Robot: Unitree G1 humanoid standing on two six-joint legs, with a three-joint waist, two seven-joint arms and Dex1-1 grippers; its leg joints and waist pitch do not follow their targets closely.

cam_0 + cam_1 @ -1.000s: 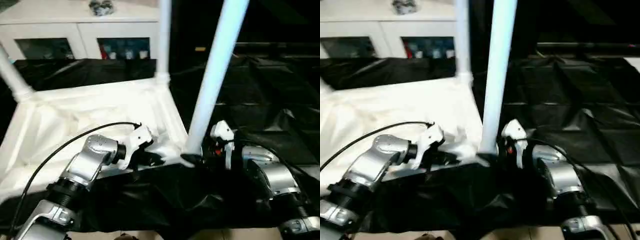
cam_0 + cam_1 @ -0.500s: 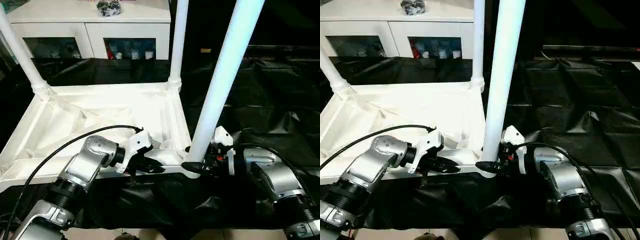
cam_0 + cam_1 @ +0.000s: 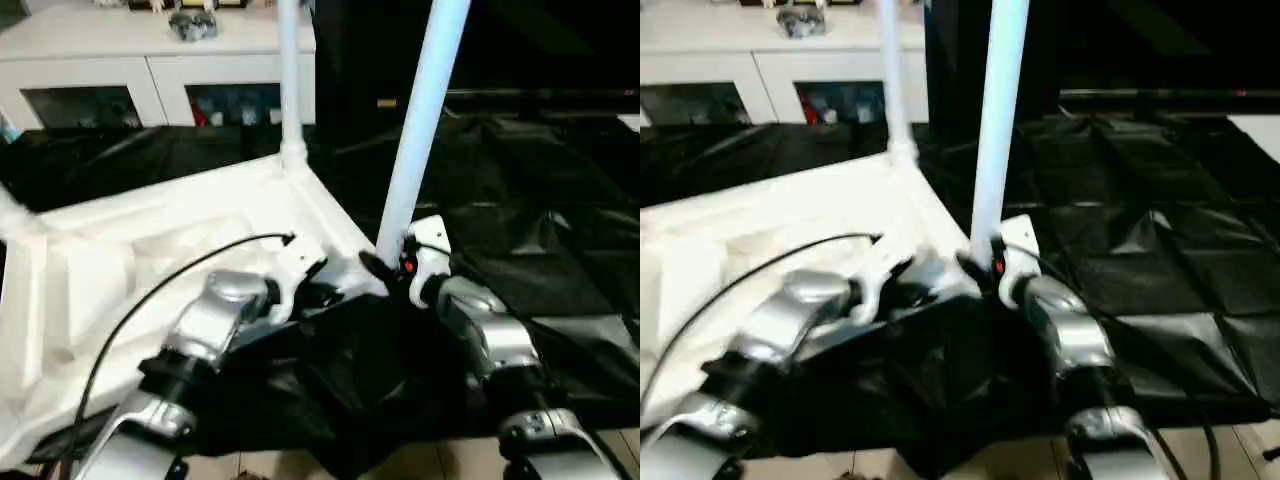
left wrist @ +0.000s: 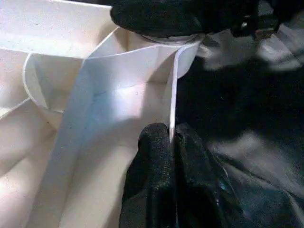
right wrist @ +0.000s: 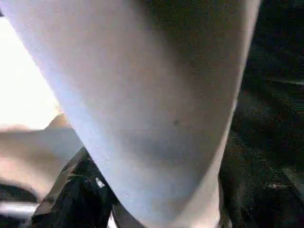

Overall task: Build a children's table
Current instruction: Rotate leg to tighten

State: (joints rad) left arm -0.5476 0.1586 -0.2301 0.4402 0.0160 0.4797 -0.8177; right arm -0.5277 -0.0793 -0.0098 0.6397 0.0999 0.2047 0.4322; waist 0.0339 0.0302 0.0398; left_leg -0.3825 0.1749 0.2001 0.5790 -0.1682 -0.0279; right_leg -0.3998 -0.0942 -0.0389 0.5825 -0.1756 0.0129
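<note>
On black sheeting (image 3: 560,250), at centre-left of the head views: the children's table, upside down. Tabletop (image 3: 150,260) white plastic, ribbed underside facing up, rounded sockets at the corners, its near-right corner at about 6 o'clock from the near leg. Near leg (image 3: 415,130), a long white tapered tube, rising from that corner socket and leaning toward 1 o'clock. Far leg (image 3: 289,85) upright in the far-right socket, at 11 o'clock from the near leg. A stub of a third leg (image 3: 12,215) at 9 o'clock on the left edge. Behind, at 12 o'clock, a white cabinet (image 3: 150,70) with glass doors.

Left gripper (image 3: 322,290) low at the tabletop's near rim, just left of the near leg's socket. Right gripper (image 3: 385,268) at the foot of the near leg, black fingers around the tube there.

From the left wrist: black fingers (image 4: 156,161) pressed together on the thin upright rim of the tabletop (image 4: 95,95), the rim edge caught between them; beyond, the rounded corner socket (image 4: 156,54), a detail blurred in the head views.

From the right wrist: the near leg (image 5: 142,104) close up, pale tube crossing between that gripper's dark fingers, clamped on it.
</note>
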